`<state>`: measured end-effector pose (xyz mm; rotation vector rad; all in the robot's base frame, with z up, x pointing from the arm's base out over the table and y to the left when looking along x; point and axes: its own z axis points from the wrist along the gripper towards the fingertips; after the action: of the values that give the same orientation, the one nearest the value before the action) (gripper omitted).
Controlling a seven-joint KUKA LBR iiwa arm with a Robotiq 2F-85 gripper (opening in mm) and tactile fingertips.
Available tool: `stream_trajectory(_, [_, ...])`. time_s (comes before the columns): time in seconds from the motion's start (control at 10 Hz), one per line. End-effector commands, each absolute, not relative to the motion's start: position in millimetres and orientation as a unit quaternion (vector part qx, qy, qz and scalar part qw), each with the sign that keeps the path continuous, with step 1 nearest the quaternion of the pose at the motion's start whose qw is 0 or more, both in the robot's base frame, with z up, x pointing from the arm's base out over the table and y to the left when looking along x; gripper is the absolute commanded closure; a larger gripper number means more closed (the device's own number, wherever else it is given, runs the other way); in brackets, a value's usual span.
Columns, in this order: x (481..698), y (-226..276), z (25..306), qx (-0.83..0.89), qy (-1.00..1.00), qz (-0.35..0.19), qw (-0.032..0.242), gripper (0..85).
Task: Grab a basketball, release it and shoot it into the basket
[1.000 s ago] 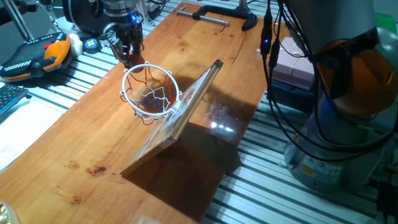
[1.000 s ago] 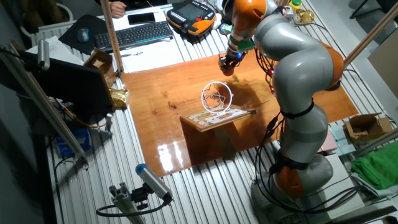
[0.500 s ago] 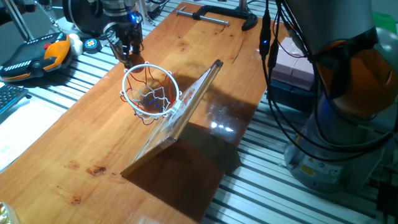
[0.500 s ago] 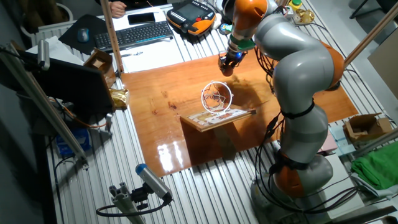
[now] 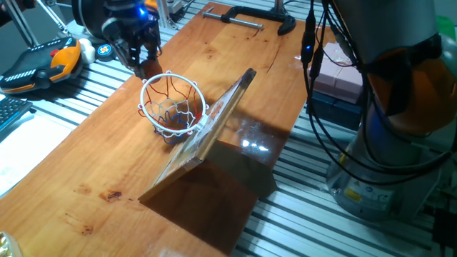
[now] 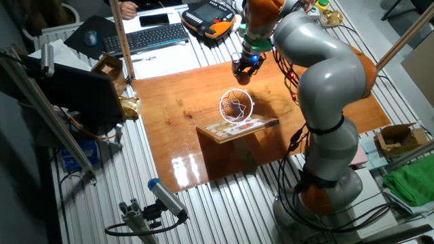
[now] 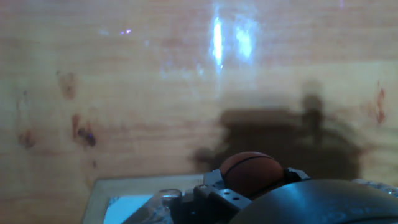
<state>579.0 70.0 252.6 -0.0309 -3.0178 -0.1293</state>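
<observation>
The gripper (image 5: 141,57) points down from the bent arm, above the table (image 5: 86,157) and just behind the basket (image 5: 173,103), and its fingers are closed on the basketball (image 7: 250,173). In the hand view the little orange ball sits right between the fingers, with the wooden table far below. The basket's white rim (image 6: 236,104) is beside the gripper, not under it.

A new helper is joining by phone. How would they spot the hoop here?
Find the long wooden table; a white-faced, wood-edged board leans tilted near its middle. The hoop juts from that board: a white wire ring with red-and-white string net, unlike the small orange ball held in the gripper beside it.
</observation>
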Motion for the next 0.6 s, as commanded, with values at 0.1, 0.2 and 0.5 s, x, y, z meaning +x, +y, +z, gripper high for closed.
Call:
stream_trajectory(0.1, [569,73,276,-0.018,-0.996,-0.049,0.069,84.3])
stream_trajectory(0.2, [562,75,284,-0.022,-0.996,-0.046,0.074,84.3])
stream_trajectory(0.5, [542,80,304,-0.027,-0.994,-0.050,0.095,84.3])
